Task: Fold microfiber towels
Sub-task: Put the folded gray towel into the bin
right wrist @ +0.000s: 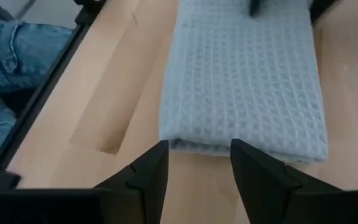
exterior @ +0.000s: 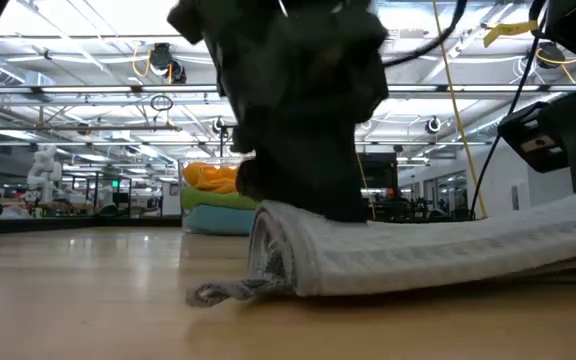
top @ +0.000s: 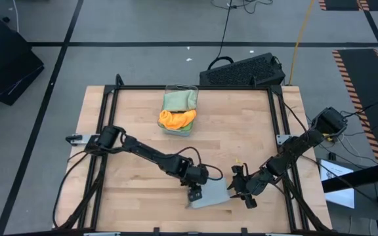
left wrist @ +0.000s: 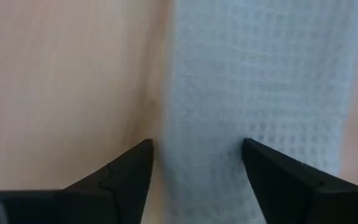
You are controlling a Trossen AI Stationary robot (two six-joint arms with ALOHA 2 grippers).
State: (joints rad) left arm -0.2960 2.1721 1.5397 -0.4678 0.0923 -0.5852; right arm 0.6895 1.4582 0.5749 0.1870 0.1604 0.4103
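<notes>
Two claws [top: 194, 192] [top: 239, 185] flanking grey towel [top: 210, 195], bin [top: 178, 111] apart

I am working over a pale wooden butcher-block table [top: 136, 118] edged by a black metal frame [top: 110, 111]. A light grey waffle-weave microfiber towel [top: 210, 195], folded into a narrow strip, is lying flat on the boards at the near edge, a little right of centre. A clear plastic bin [top: 178, 110] is sitting on the table toward the far side, near the middle, holding an orange cloth [top: 176, 118] and a sage green cloth [top: 179, 99]. In the low view the grey towel's folded end is resting on the wood with a frayed corner trailing out to the left.
</notes>
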